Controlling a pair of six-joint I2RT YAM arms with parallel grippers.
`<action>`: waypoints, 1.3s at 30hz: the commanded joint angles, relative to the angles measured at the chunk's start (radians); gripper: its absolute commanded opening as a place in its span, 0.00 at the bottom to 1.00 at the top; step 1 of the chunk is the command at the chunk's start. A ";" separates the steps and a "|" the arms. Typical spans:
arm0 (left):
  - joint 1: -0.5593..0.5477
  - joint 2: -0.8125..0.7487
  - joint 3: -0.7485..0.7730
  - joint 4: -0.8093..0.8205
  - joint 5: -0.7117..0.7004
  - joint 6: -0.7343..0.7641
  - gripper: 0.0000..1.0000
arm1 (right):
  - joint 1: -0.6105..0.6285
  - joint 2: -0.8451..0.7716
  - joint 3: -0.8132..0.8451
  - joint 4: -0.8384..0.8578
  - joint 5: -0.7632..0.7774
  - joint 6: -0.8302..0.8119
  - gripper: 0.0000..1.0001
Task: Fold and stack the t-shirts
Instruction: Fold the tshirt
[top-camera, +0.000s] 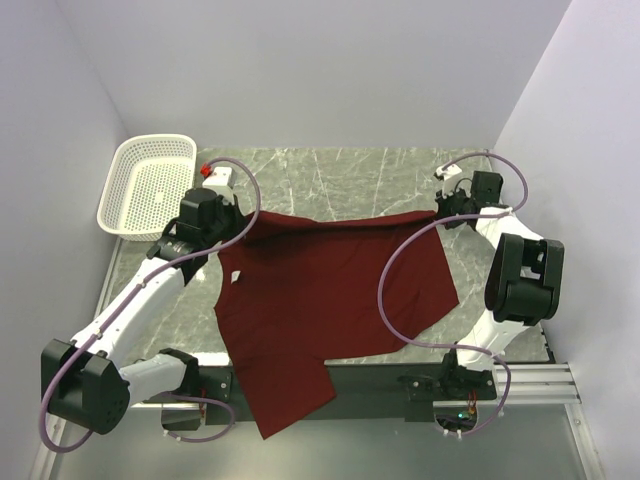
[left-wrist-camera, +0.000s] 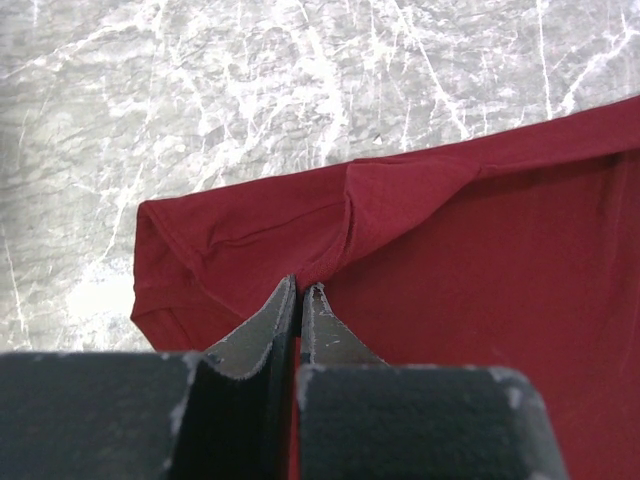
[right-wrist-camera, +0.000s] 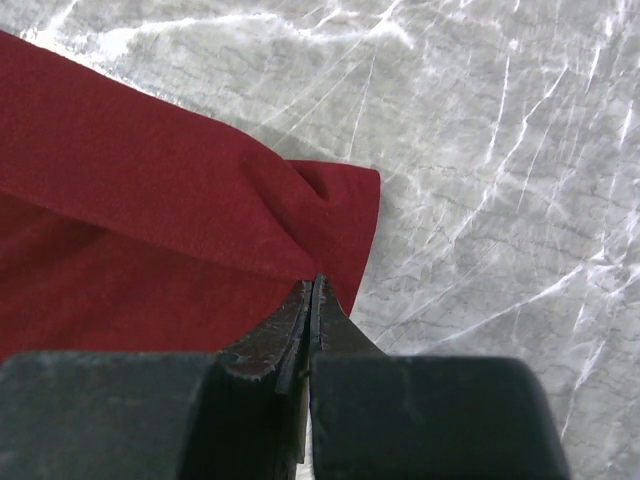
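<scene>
Top external view shows the t-shirt (top-camera: 320, 290) spread over the table's (top-camera: 330, 175) centre, one end hanging off the six o'clock edge. The left gripper (left-wrist-camera: 300, 295) is clamped on its ten o'clock corner, and the right gripper (right-wrist-camera: 313, 285) is pinched on the two o'clock corner. The fold probably goes best if both corners travel level and taut toward six o'clock, without twisting.

No lettering, brand, number or sign can be read anywhere in the scene. The t-shirt (top-camera: 330, 290) shows maroon cloth with a small white tag near its left edge, and the white basket (top-camera: 108, 205) beyond its far left corner bears no legible mark.
</scene>
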 joint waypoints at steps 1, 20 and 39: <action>-0.004 -0.028 -0.004 0.007 -0.029 0.004 0.00 | -0.011 -0.050 -0.005 0.029 -0.021 -0.021 0.00; -0.004 -0.050 -0.015 -0.008 -0.018 0.005 0.00 | -0.015 -0.070 -0.039 0.029 -0.031 -0.030 0.00; -0.004 -0.034 -0.055 -0.050 0.094 0.025 0.00 | -0.083 -0.117 -0.059 -0.063 -0.080 -0.076 0.66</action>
